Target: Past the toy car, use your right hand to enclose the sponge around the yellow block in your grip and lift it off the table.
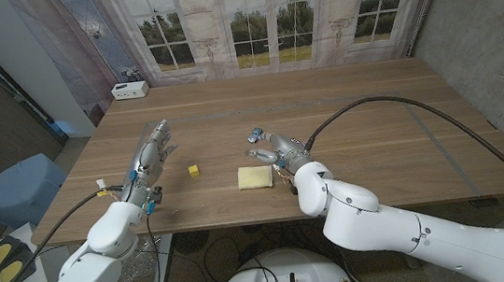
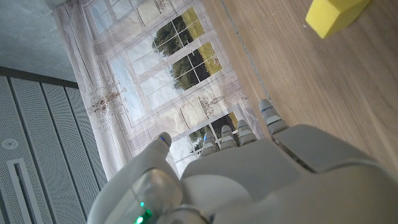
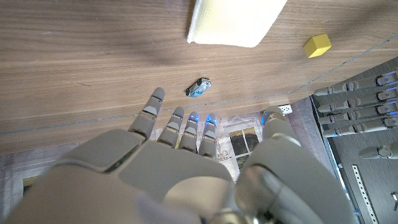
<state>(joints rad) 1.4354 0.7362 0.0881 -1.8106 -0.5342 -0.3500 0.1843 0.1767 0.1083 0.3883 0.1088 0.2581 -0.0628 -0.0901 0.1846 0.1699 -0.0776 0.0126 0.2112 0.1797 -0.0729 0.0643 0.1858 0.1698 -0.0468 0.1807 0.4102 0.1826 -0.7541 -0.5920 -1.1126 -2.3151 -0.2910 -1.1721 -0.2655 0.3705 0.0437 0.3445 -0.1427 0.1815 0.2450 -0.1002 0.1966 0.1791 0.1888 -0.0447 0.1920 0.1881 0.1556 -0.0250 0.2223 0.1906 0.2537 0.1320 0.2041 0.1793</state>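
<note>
Head view of a wooden desk (image 1: 342, 103) with both arms entering from the near edge. The right robot hand (image 1: 276, 151) hovers at mid-desk with its fingers spread apart and nothing in its grasp; the right wrist view shows the same robot hand (image 3: 186, 162) from behind, fingers (image 3: 149, 115) extended and separated, thumb held off to one side. A pale yellow sponge (image 1: 255, 177) lies flat on the desk just beside this hand, on its near side toward the robot's left, and does not touch it; the sponge (image 3: 233, 22) is also partly visible in the right wrist view. A small blue-grey toy car (image 1: 257, 135) stands just beyond the right fingertips. The yellow block (image 1: 194, 170) sits apart from the sponge, between the two hands, resting on the desk. The left robot hand (image 1: 152, 151) is open, fingers extended and apart, holding nothing, to the left of the block. A white box (image 1: 129, 90) rests near the far left corner, before a curtain (image 1: 276, 16) printed with windows.
</note>
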